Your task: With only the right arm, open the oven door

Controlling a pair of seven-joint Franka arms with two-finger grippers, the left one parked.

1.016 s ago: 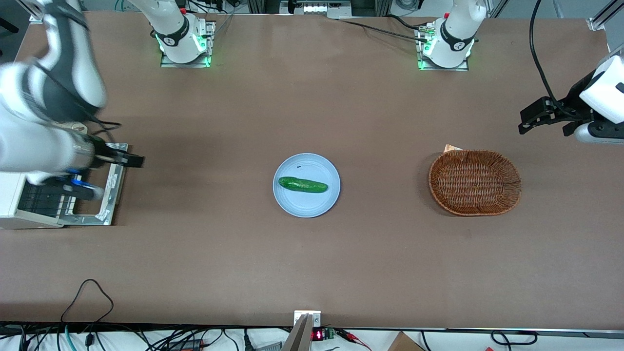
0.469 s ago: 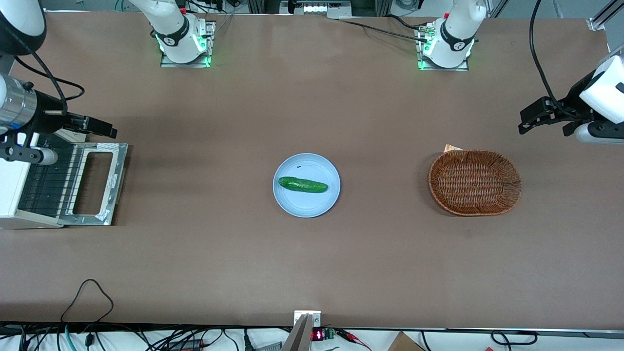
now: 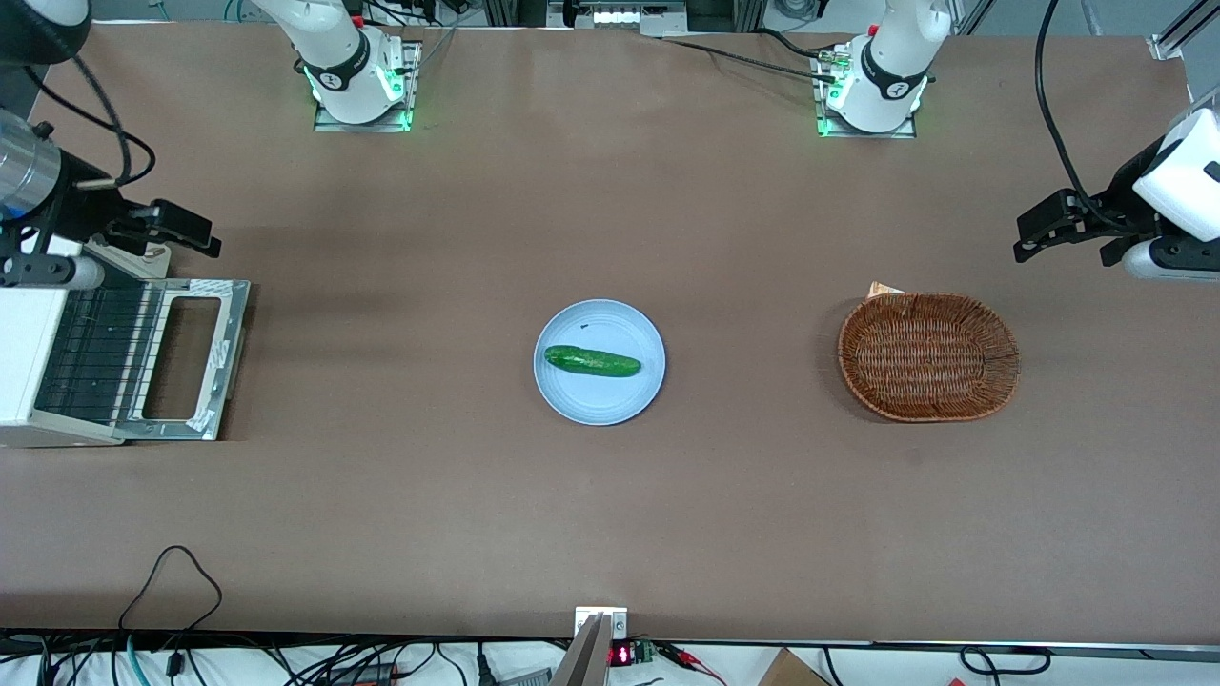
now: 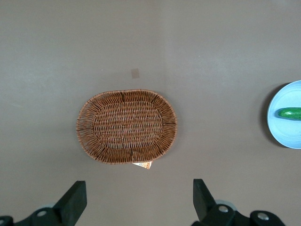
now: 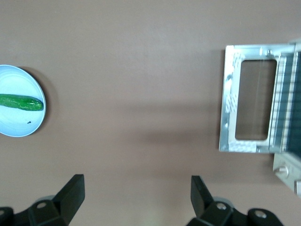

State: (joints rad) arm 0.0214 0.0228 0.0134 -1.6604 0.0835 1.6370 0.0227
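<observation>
The cream-white oven [image 3: 21, 367] stands at the working arm's end of the table. Its oven door [image 3: 232, 353] lies folded down flat on the table, with the wire rack showing inside the oven. The door also shows in the right wrist view [image 5: 229, 99]. The right arm's gripper [image 3: 191, 231] hangs above the table, farther from the front camera than the door and apart from it. Its fingers [image 5: 70, 193] stand wide apart over bare table, and the gripper [image 5: 136, 197] is open and empty.
A light blue plate [image 3: 599, 405] with a green cucumber [image 3: 591, 361] sits mid-table. The plate also shows in the right wrist view [image 5: 19, 127]. A brown wicker basket [image 3: 927, 356] lies toward the parked arm's end; it also shows in the left wrist view [image 4: 127, 126].
The right arm has drawn off from above the oven door and moved farther from the front camera. The door stays flat open.
</observation>
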